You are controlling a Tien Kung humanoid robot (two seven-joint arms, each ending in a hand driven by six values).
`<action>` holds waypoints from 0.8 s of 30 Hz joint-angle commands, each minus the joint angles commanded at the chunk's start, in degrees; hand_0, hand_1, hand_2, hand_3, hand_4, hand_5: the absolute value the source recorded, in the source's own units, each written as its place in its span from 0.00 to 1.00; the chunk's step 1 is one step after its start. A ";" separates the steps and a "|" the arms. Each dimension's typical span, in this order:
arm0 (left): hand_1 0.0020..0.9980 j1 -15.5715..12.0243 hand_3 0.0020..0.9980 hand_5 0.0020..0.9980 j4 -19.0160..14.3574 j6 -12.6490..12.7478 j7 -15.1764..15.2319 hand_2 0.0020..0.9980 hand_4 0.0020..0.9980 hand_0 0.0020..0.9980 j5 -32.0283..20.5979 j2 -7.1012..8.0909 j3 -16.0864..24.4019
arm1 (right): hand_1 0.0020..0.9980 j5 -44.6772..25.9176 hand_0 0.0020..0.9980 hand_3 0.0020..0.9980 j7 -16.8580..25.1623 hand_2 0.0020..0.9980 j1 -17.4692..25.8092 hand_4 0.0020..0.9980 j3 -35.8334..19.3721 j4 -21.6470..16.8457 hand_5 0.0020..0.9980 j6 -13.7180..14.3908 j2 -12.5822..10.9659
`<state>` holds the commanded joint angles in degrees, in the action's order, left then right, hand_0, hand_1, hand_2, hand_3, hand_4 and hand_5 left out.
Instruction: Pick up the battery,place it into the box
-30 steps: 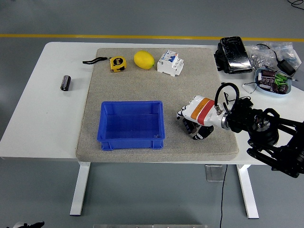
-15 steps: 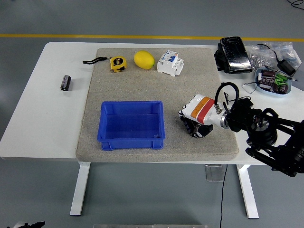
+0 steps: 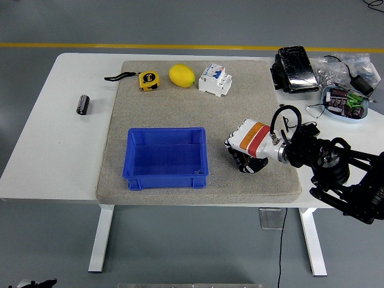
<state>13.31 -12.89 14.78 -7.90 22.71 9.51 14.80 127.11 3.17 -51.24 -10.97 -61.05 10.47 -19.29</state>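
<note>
The battery (image 3: 83, 104) is a small black cylinder lying on the bare white table at the far left, off the grey mat. The blue box (image 3: 167, 157) stands open and empty on the mat's front middle. My right hand (image 3: 245, 153), white with an orange and red band, hovers low over the mat just right of the box, its fingers curled downward and holding nothing. It is far from the battery. My left arm is almost out of view.
A yellow tape measure (image 3: 148, 80), a lemon (image 3: 182, 75) and a white circuit breaker (image 3: 215, 79) lie along the mat's back edge. A black device (image 3: 295, 69), cables and a tray of parts (image 3: 344, 102) sit at the back right.
My right hand has barely moved. Nothing else has moved.
</note>
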 joint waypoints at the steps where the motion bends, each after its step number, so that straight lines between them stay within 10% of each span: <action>1: 0.68 0.01 0.60 0.48 -0.01 0.00 0.01 0.74 0.62 0.72 -0.01 0.00 -0.03 | 0.23 0.12 0.10 0.52 -0.02 0.52 0.00 0.83 0.01 0.01 0.24 0.08 0.01; 24: 0.68 -0.62 0.60 0.48 0.03 -0.15 -0.11 0.74 0.62 0.71 0.23 0.21 0.34 | 0.22 0.88 0.09 0.51 -0.59 0.50 0.27 0.79 -2.33 -3.67 0.25 0.40 -1.04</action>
<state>12.68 -12.86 14.63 -8.02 22.94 9.72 15.14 127.99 2.59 -50.97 -13.30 -64.72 10.87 -20.33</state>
